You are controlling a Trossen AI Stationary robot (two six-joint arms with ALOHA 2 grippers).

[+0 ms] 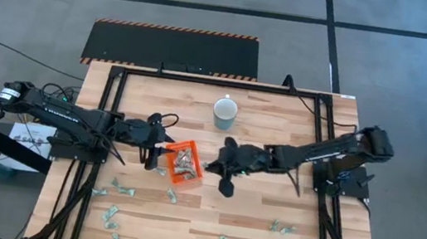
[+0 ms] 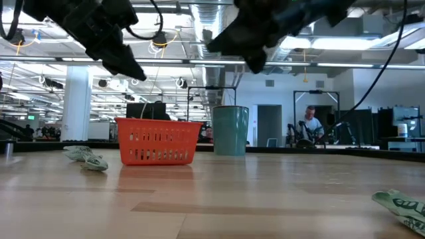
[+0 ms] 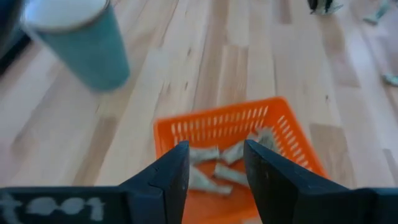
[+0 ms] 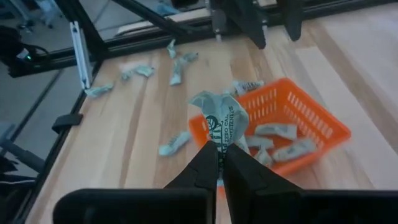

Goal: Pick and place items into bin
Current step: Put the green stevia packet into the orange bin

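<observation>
The orange bin (image 1: 183, 166) stands near the table's middle with several pale green-and-white crinkled items (image 3: 208, 154) lying in it. It also shows in the low view (image 2: 158, 141). My left gripper (image 1: 160, 151) hovers open and empty at the bin's left side, its fingers (image 3: 177, 168) above the far-left corner of the rim. My right gripper (image 1: 215, 168) is just right of the bin, shut on one crinkled item (image 4: 221, 121). More items (image 1: 112, 216) lie scattered along the near part of the table. My right gripper pinches the crinkled item by its lower end (image 4: 219, 144) between its two fingertips. The item stands up crumpled beyond the fingertips, lifted clear of the table, beside and above the bin (image 4: 292, 124).
A pale blue-white mug (image 1: 225, 113) stands upright behind the bin toward the far edge. Loose items lie at the near left (image 1: 171, 196) and near right (image 1: 282, 227). Black frame rails (image 1: 118, 81) border the table. A person (image 2: 307, 126) shows far back in the room.
</observation>
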